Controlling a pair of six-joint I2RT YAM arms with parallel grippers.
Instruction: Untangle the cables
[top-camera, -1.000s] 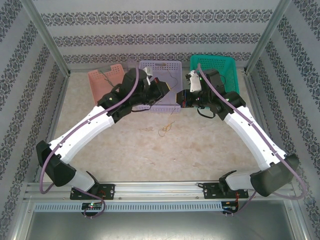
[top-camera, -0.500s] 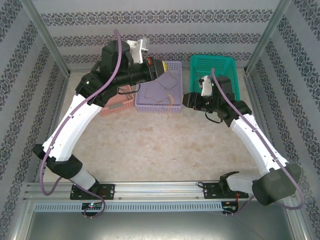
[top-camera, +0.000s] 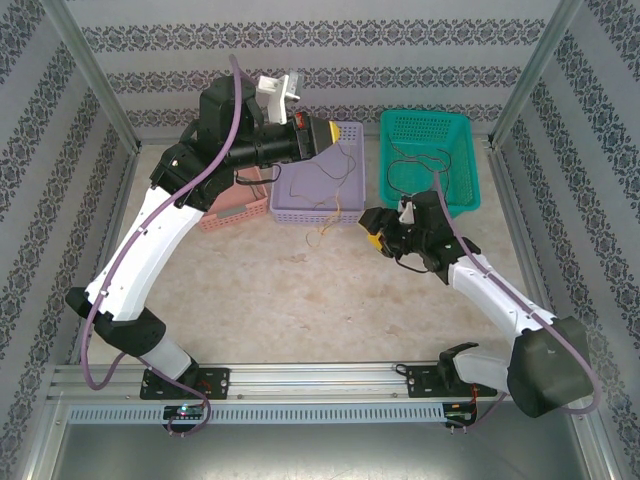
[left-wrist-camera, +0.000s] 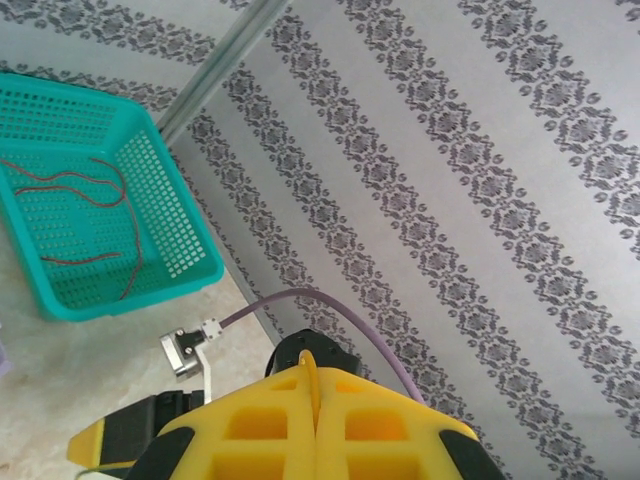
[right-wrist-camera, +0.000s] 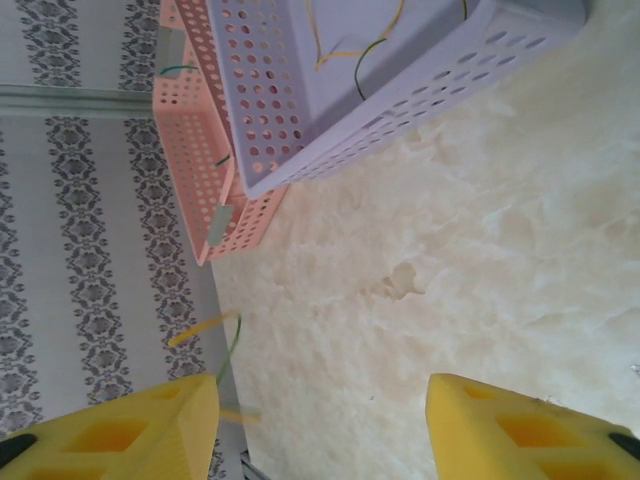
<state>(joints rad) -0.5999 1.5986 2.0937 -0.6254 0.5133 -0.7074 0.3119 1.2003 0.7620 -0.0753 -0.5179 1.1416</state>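
Uncovered since the right arm pulled back toward the near side half a second ago, the reddish cables (top-camera: 412, 158) lie loose on the floor of the teal basket (top-camera: 462, 128) at the far right, while the left arm has hardly shifted. A yellowish cable (top-camera: 341, 195) hangs down into the lilac basket (top-camera: 300, 212) at the far middle, among other thin strands, and one strand (top-camera: 325, 226) trails over the basket's near wall onto the table (top-camera: 300, 300). The pink basket (top-camera: 232, 213) stands touching the lilac one on its left, half hidden under the left arm. The left gripper (top-camera: 325, 135) is raised above the lilac basket. Seen from its wrist, the left gripper (left-wrist-camera: 315, 420) has its yellow jaws pressed together with a thin yellowish strand standing up from the seam, so it appears to pinch the yellowish cable. That view also looks down into the teal basket (left-wrist-camera: 185, 225), where the reddish cables (left-wrist-camera: 85, 180) cross each other, and it catches a lilac hose (left-wrist-camera: 330, 305) against the patterned wall. The right gripper (top-camera: 373, 230) hangs low over the table just near of the teal basket. In the right wrist view the right gripper (right-wrist-camera: 320, 430) has its jaws spread wide with nothing between them. Beyond them that view shows a yellow strand beside a green cable (right-wrist-camera: 362, 70) in the lilac basket (right-wrist-camera: 330, 120), and short green bits in the pink basket (right-wrist-camera: 195, 160). Two short strands show beside one finger; whether they touch it I cannot tell.
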